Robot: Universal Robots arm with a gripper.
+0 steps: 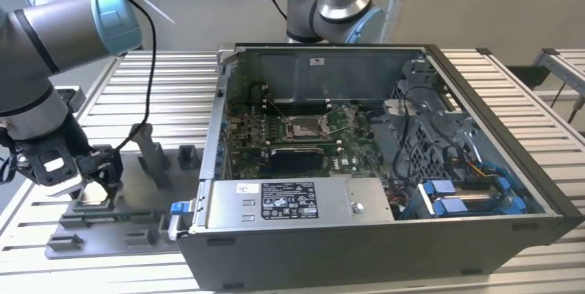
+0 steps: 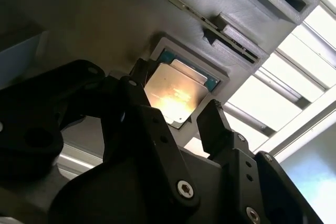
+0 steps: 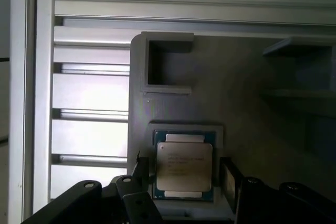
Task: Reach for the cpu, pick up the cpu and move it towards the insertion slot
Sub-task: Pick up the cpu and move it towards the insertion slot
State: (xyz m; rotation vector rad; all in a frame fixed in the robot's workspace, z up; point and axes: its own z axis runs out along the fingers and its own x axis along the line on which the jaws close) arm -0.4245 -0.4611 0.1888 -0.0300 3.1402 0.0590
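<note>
1 pincer [image 2: 174, 93] hangs released, straddling the cpu [image 2: 178, 85] on the grey fixture [image 2: 105, 19]; nothing grasped.

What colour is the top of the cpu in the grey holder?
The cpu is silvery-white on top with a teal edge; clearest in the first wrist view.
</note>
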